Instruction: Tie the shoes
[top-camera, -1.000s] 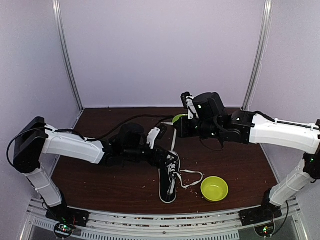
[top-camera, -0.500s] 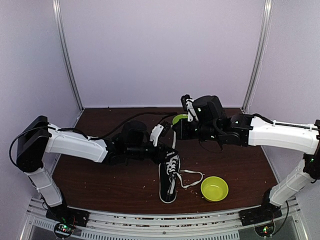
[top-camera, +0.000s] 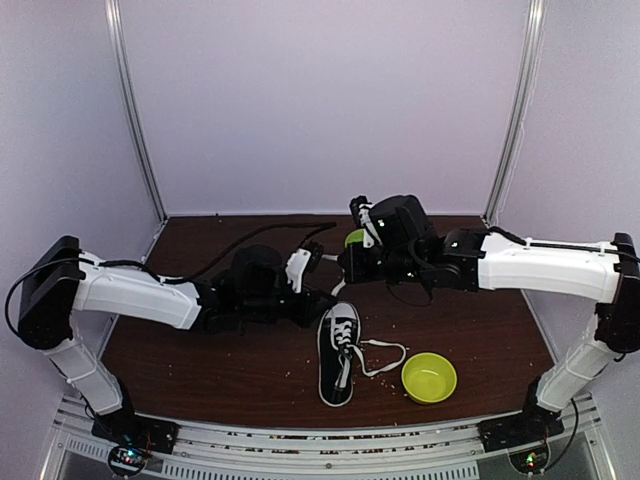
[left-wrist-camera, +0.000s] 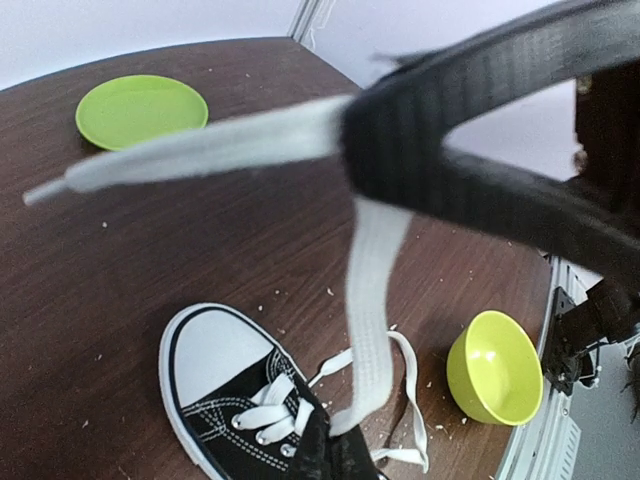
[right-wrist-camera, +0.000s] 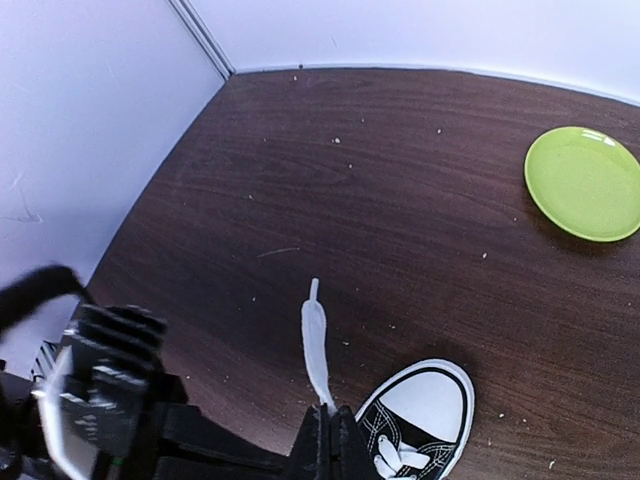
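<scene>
A black canvas sneaker (top-camera: 340, 352) lies on its sole at the near middle of a dark wooden table (top-camera: 220, 360), white toe cap pointing away from the arm bases, just beside a lime-green bowl (top-camera: 429, 377) on its right. The left gripper (left-wrist-camera: 380, 150) is clamped on a flat white lace (left-wrist-camera: 370, 300), which rises from the eyelets to the closed fingers and trails off beyond them. The right gripper (right-wrist-camera: 325, 430), hovering just past the toe, is also pinched tight on a lace, whose short tip sticks out past its fingertips. Whether both hold the same strand cannot be told. A loose loop (top-camera: 385, 358) of lace rests on the table between sneaker and bowl, and a green plate (right-wrist-camera: 585, 182) sits farther back.

The lace looks soft, limp and light, likely to twist or slip through a weak pinch, so it is best held flat and near its end. The sneaker appears light enough to drag or tip if the lace is pulled hard.
</scene>
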